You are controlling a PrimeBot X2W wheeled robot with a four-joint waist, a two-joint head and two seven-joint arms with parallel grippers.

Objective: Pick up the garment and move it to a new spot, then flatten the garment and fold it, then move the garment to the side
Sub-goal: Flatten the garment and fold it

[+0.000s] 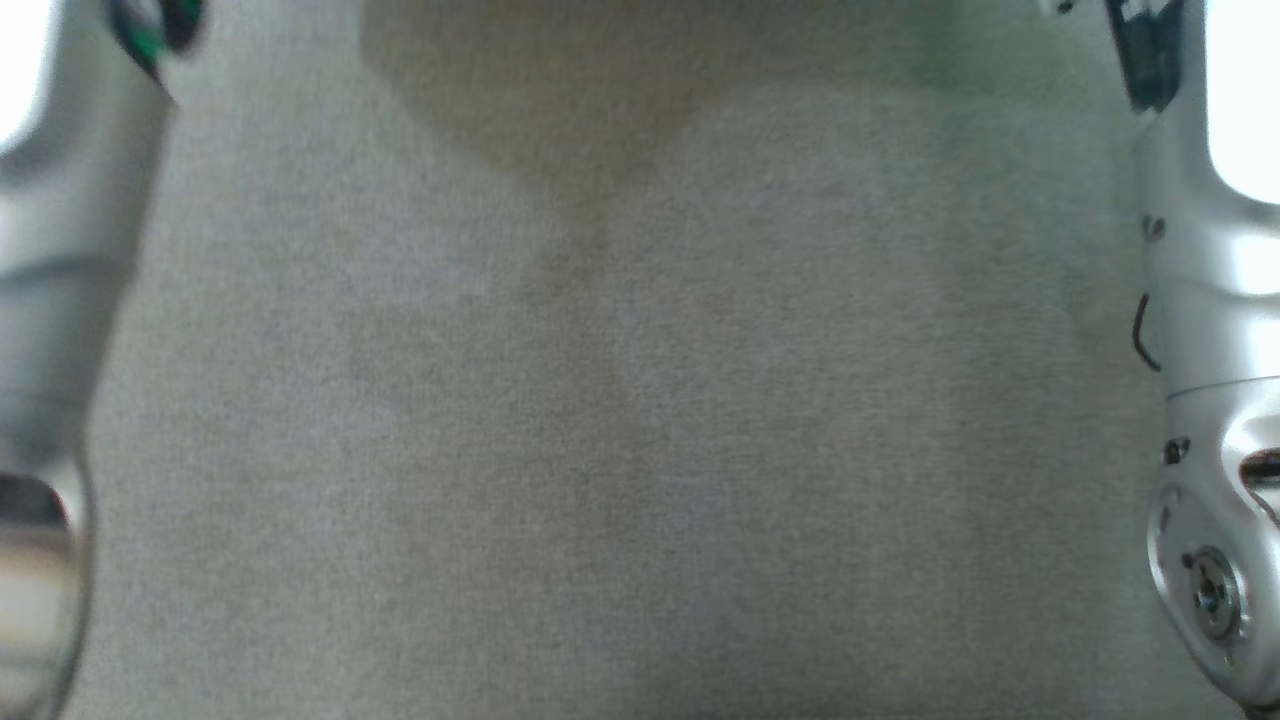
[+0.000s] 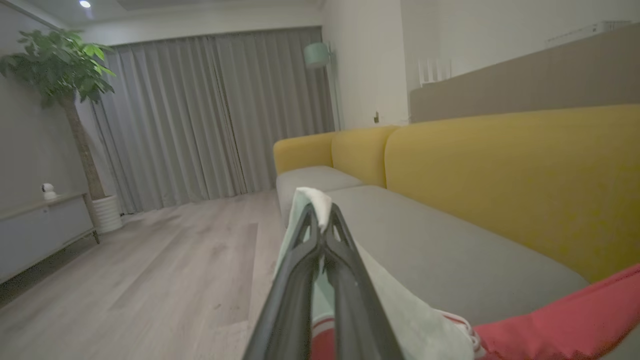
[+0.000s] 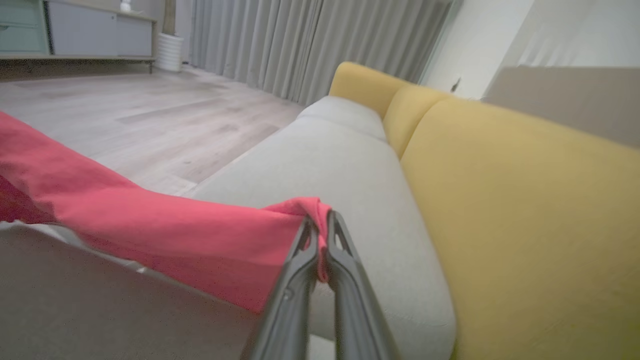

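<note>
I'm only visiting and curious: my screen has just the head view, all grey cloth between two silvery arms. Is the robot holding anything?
Observer: Yes. The left jaws are shut on a pale corner of the garment.
Visitor: And the other arm?
Observer: The right jaws pinch a red part of it, held above the cushion.
Visitor: So what is the grey cloth I see?
Observer: The seat of a sofa with a yellow backrest.
</note>
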